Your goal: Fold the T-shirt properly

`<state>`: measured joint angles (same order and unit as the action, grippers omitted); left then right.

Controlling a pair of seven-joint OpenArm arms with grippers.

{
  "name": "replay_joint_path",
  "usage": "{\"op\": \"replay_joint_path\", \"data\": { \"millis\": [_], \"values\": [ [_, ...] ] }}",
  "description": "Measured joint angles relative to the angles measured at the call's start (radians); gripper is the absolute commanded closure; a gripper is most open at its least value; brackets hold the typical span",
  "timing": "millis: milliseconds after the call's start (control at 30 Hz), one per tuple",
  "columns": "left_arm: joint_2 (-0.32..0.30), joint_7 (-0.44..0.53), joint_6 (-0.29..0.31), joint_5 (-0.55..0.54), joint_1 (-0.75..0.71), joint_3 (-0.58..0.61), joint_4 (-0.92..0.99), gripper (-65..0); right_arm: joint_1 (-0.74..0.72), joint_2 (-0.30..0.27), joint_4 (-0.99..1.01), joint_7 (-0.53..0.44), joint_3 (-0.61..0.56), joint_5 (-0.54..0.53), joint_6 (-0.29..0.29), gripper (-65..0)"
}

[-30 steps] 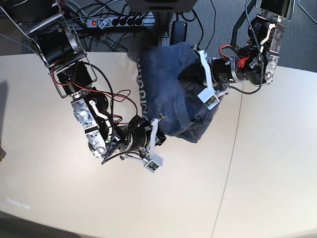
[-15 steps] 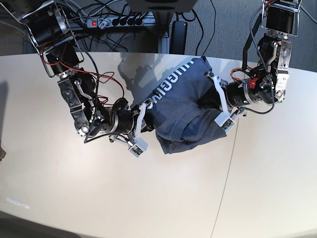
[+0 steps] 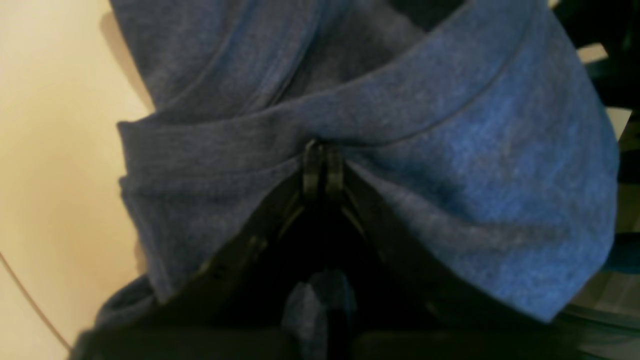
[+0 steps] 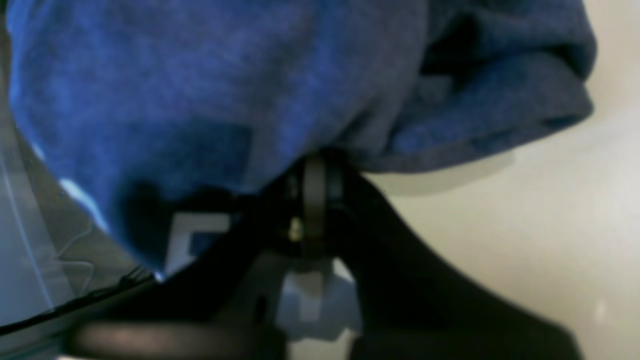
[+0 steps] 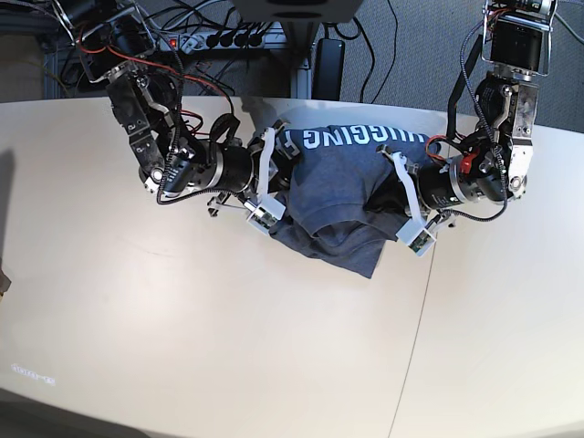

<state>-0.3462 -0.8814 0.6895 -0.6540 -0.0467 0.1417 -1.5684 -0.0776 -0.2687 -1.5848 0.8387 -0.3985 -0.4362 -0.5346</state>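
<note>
**Inspector:** State of both pincers?

**Assessor:** The left pincer point(image 3: 322, 167) is seen clamped on a ribbed edge of the heathered slate-blue cotton T-shirt point(image 5: 342, 196) with white block lettering. The right pincer point(image 4: 315, 175) is likewise closed on a fold of the same cloth. No gap is visible between the jaws in either wrist view.

**Inspector:** Location of the garment?

**Assessor:** It is held stretched between the two arms, toward the far edge of the pale beige table point(image 5: 182, 347). The lettered band runs along the far side; a loose, doubled portion hangs or lies toward the near side. Whether that portion rests fully on the table cannot be told.

**Inspector:** What has changed over the last second?

**Assessor:** The right arm has been swung toward the far side of the table and the left toward the near side, and the garment has been turned with them. The lettering, previously running steeply down the cloth, is now laid almost level across the top. The bundle has stayed about as wide between the two grips.

**Inspector:** Meaning for the task?

**Assessor:** It is judged that the shirt is being turned, not yet neatly folded. Bunched layers remain at the lower corner; these would need flattening before any clean fold can be made.
</note>
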Motion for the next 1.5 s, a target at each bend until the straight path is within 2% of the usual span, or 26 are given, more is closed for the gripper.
{"op": "replay_joint_path", "data": {
  "millis": [100,233,367,500,567,633,767,900,1033,1200,1333,1433,1500],
  "values": [
    [0.000,0.000,0.000,-0.027,0.003,0.000,0.000,0.0,0.000,0.000,0.000,0.001,0.029,0.000,0.000,0.0],
    [0.001,-0.053,0.000,-0.128,0.040,-0.022,-0.002,0.0,0.001,0.001,-0.001,0.000,0.111,-0.001,0.000,0.0],
    [0.003,-0.128,0.000,-0.256,0.055,-0.125,-0.019,0.0,0.000,0.000,-0.001,0.006,0.222,-0.006,0.000,0.0],
    [0.003,-0.189,0.000,-0.276,0.043,-0.227,-0.020,0.0,0.001,0.000,-0.001,0.061,0.322,-0.080,0.000,0.0],
    [0.003,-0.238,0.000,-0.324,0.041,-0.269,-0.020,0.0,0.003,-0.011,-0.001,0.084,0.355,-0.134,0.000,0.0],
    [0.003,-0.276,0.000,-0.382,0.038,-0.315,-0.020,0.0,0.003,-0.020,-0.001,0.116,0.385,-0.137,0.000,0.0],
    [-0.034,-0.307,0.000,-0.451,-0.027,-0.406,-0.021,0.0,0.055,-0.034,-0.036,0.129,0.449,-0.188,0.000,0.0],
    [-0.081,-0.340,-0.001,-0.506,-0.112,-0.526,-0.021,0.0,0.156,-0.032,-0.093,0.138,0.515,-0.189,0.000,0.0],
    [-0.085,-0.413,-0.001,-0.618,-0.190,-0.625,-0.027,0.0,0.249,-0.031,-0.156,0.135,0.597,-0.211,0.000,0.0],
    [-0.083,-0.445,0.000,-0.624,-0.343,-0.708,-0.027,0.0,0.404,-0.032,-0.216,0.136,0.639,-0.207,0.000,0.0],
    [-0.085,-0.429,-0.001,-0.627,-0.441,-0.739,-0.027,0.0,0.522,-0.031,-0.230,0.132,0.639,-0.216,0.000,0.0],
    [-0.078,-0.410,0.000,-0.550,-0.531,-0.737,-0.027,0.0,0.630,-0.030,-0.235,0.090,0.639,-0.238,0.000,0.0],
    [-0.078,-0.344,0.000,-0.490,-0.590,-0.732,-0.027,0.0,0.688,-0.021,-0.228,0.103,0.639,-0.202,0.000,0.0]
  ]
}}
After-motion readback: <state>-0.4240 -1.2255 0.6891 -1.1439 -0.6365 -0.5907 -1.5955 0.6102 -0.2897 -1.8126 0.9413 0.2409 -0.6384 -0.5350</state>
